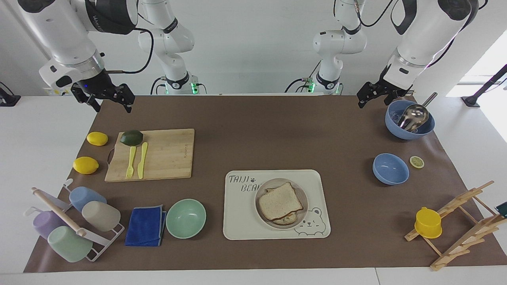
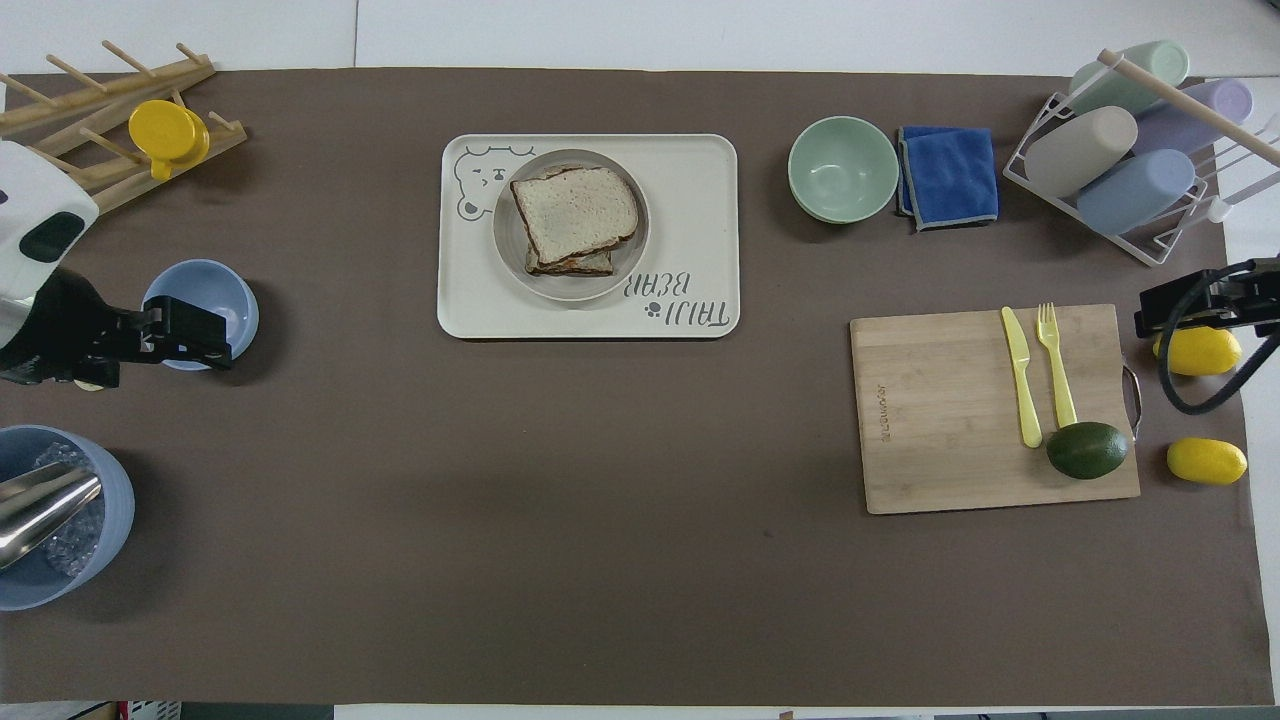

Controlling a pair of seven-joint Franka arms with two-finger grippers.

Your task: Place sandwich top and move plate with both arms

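The sandwich top point(image 1: 280, 202) lies on the sandwich on the round plate point(image 1: 273, 182), which sits on the bear-print tray point(image 1: 241, 213). In the overhead view the sandwich top point(image 2: 575, 212) covers most of the plate point(image 2: 503, 240). My left gripper point(image 1: 366, 99) is open and empty in the air at the left arm's end of the table, over the edge of the small blue bowl point(image 2: 205, 295); it also shows in the overhead view point(image 2: 190, 340). My right gripper point(image 1: 107, 99) is open and empty, raised over the lemon point(image 2: 1197, 351) near the cutting board, and waits.
A blue bowl with a metal scoop point(image 1: 410, 120), a lemon slice point(image 1: 416, 161) and a wooden rack with a yellow cup point(image 1: 428, 222) are at the left arm's end. A mint bowl point(image 1: 185, 218), blue cloth point(image 1: 145, 225), cup rack point(image 1: 75, 223) and cutting board point(image 1: 158, 156) are toward the right arm's end.
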